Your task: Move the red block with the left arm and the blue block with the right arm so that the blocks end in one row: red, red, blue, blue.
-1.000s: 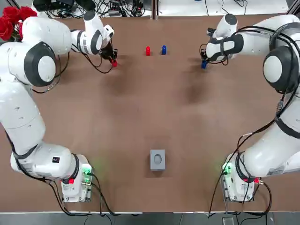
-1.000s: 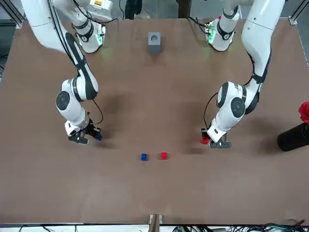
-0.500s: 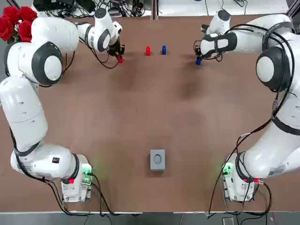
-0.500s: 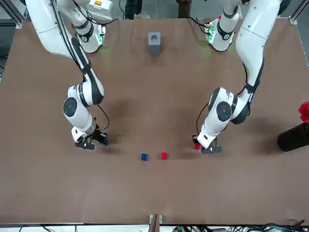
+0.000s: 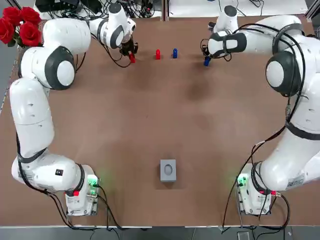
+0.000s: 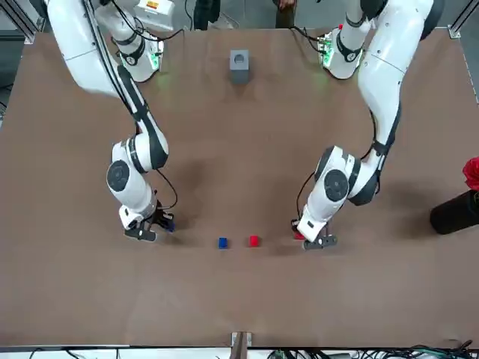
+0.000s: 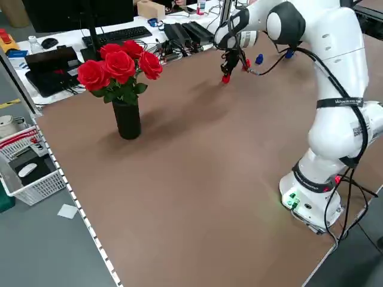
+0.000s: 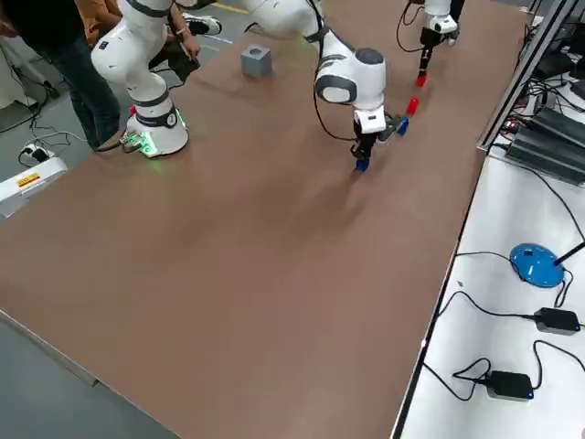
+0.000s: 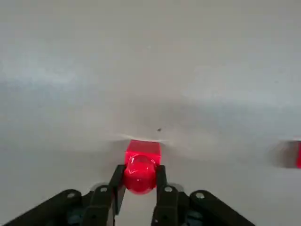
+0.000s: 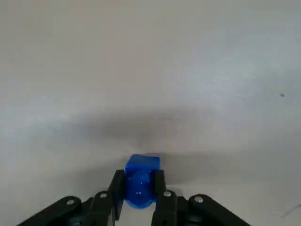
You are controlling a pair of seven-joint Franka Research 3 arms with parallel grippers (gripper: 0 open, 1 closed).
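Red block (image 5: pixel 132 58): gripped in left pincer (image 9: pixel 139 172), left of seated red (image 5: pixel 158 54). Blue block (image 5: pixel 206 61): gripped in right pincer (image 10: pixel 138 178), right of seated blue (image 5: pixel 174 52). Hazard: overshoot would knock the seated pair; crooked release would break the row on the desk (image 5: pixel 165 110).

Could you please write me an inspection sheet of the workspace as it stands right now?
Surface: brown table, no spills seen.
Job's things: loose red block and loose blue block sit side by side, apart, at the far edge; held red block and held blue block flank them.
Clutter: grey box near the robot's edge; vase of roses at the far left corner.
End effectors: left end effector shut on the held red block; right end effector shut on the held blue block.
Cables: cables trail from both bases.
Surroundings: keyboard on the desk beyond; a person beside the table.
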